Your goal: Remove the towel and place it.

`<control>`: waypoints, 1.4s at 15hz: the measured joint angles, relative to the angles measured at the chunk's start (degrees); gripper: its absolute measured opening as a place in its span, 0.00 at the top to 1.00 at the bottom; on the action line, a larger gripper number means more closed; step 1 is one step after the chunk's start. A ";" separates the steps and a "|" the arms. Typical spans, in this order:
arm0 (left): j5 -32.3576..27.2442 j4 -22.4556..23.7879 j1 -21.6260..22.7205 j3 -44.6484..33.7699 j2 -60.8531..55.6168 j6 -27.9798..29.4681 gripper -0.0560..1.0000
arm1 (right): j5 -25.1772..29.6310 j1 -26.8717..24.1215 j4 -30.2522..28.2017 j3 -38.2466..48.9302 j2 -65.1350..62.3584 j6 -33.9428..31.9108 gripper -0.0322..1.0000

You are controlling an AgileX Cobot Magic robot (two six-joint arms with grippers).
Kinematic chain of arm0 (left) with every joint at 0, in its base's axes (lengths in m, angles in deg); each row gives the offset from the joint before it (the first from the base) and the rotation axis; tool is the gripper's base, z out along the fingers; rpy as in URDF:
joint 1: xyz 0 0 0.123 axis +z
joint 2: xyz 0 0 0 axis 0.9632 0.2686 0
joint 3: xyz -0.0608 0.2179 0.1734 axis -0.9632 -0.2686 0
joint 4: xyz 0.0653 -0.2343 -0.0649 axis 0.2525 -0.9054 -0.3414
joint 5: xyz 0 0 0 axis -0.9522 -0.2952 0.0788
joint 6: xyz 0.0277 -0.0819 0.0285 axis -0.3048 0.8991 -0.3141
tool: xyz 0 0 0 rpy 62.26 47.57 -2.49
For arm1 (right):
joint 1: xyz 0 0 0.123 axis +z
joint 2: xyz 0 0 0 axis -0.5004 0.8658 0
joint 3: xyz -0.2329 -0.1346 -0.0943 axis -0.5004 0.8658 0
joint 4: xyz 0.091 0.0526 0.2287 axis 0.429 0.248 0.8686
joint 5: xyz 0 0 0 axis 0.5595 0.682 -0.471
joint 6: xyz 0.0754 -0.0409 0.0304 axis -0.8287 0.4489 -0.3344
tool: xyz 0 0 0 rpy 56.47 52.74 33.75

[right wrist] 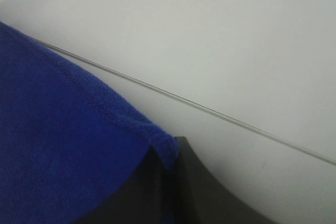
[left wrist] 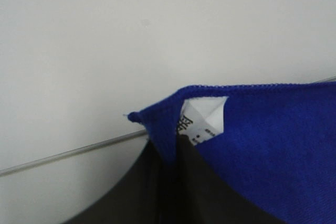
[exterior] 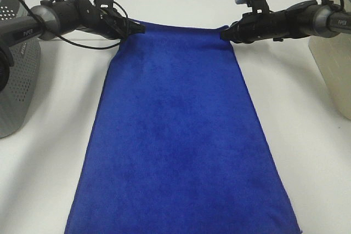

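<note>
The royal-blue towel (exterior: pixel 178 135) lies stretched flat down the middle of the white table, its near end running out of the exterior view. My left gripper (exterior: pixel 134 27) is shut on its far left corner, where the white tag (left wrist: pixel 202 119) shows in the left wrist view. My right gripper (exterior: pixel 226 33) is shut on the far right corner, whose stitched hem (right wrist: pixel 105 111) shows in the right wrist view. Both corners are pinched between the dark fingers (left wrist: pixel 189 182), just above the table.
A grey perforated basket (exterior: pixel 19 80) stands at the left edge of the table. A cream bin (exterior: pixel 334 64) stands at the right edge. Bare white table (exterior: pixel 55 179) lies on both sides of the towel and behind it.
</note>
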 joint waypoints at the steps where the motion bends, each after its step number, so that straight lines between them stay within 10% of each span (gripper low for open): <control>1: 0.17 0.06 0.00 0.00 0.06 0.00 0.86 | 0.06 0.00 0.00 0.00 0.00 -0.06 0.86; 3: 1.60 0.06 0.00 0.00 0.17 0.00 0.73 | 0.00 0.00 0.00 0.00 0.00 -0.86 0.64; 4: 4.30 0.06 0.00 0.00 0.17 0.06 0.50 | -2.01 0.00 -0.23 0.00 0.00 -2.58 0.40; 8: 5.67 0.06 0.00 0.00 0.17 0.17 0.20 | -4.47 0.00 -3.50 0.00 0.00 -7.33 0.27; 14: -6.65 0.40 0.00 0.00 -2.12 0.17 0.17 | 3.32 0.00 -27.33 0.00 -6.88 -31.86 0.25; 21: -41.60 3.44 0.00 0.00 -16.67 5.21 0.17 | 28.30 0.00 -37.64 0.00 -22.63 -57.52 0.25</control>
